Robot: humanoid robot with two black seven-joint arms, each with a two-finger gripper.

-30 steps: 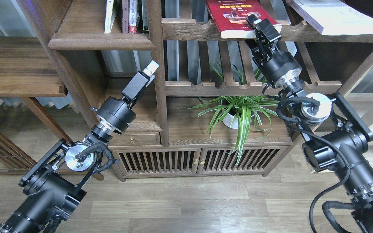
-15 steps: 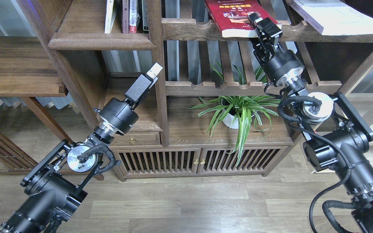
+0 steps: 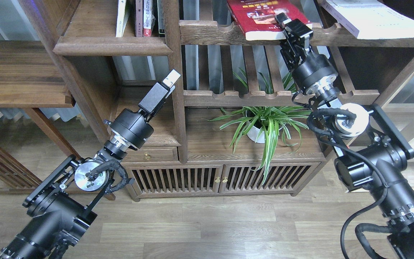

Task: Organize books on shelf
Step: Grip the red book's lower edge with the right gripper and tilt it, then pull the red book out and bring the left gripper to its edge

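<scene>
Centrally, the dark red book [image 3: 256, 16] lies flat on the upper slatted rack [image 3: 210, 32], its near corner and pale page edge jutting past the scalloped front rail, and its long axis running away from the viewer and slightly leftward; its far end is cut off by the top of the frame. The right gripper [image 3: 289, 26] sits at the book's near right corner, fingers apparently pinching that corner, though the contact is dark and partly blurred, so a firm hold is a judgement. The book thus lies up and to the left of the right wrist, making the right arm by far the nearer. A thick whitish book [image 3: 370, 18] rests on the same rack further right, apart from the gripper. The target shelf [image 3: 110, 45], a solid board at upper left, already holds upright volumes [image 3: 140, 18] whose tops are out of frame. The left gripper [image 3: 169, 79] hangs below that shelf, beside the bookcase post [image 3: 178, 108], holding nothing; whether its fingers are parted cannot be told.
</scene>
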